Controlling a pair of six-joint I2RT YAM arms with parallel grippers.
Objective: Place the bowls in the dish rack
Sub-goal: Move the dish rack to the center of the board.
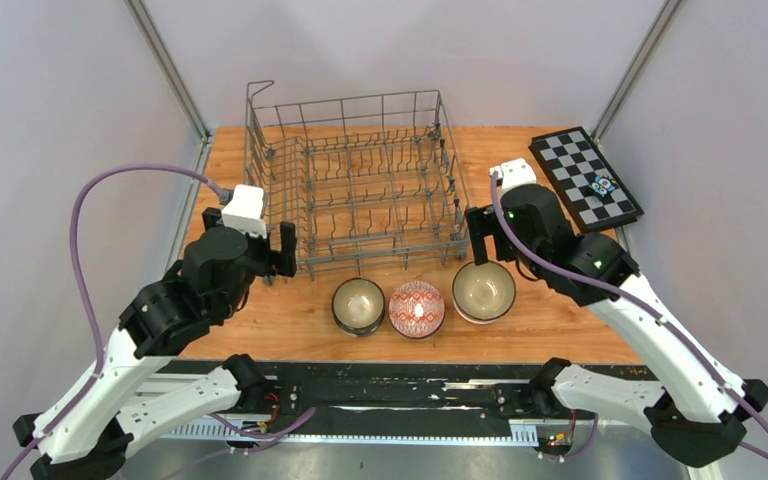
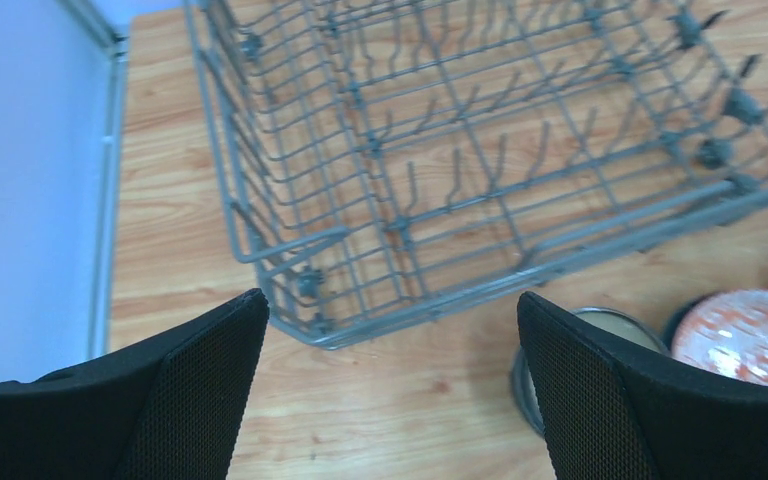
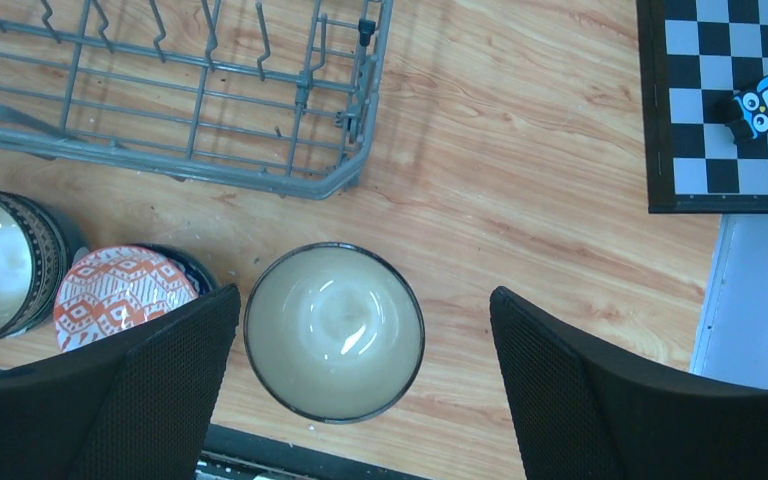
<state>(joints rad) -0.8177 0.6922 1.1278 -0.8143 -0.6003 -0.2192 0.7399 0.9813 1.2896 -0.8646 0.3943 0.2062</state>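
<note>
Top external view: three round glazed ceramic bowls (image 1: 416, 308) are seen in a row on the wood-grain table (image 1: 290, 320), just in front of the grey wire dish rack (image 1: 360, 185). The outer two are beige and dark-rimmed, the middle one red-white patterned. The left gripper (image 2: 390, 310) and right gripper (image 3: 365, 295) are held wide open, empty. An "8" is read on the blue owl token (image 3: 765, 105) on the chequered board (image 1: 585, 178).
</note>
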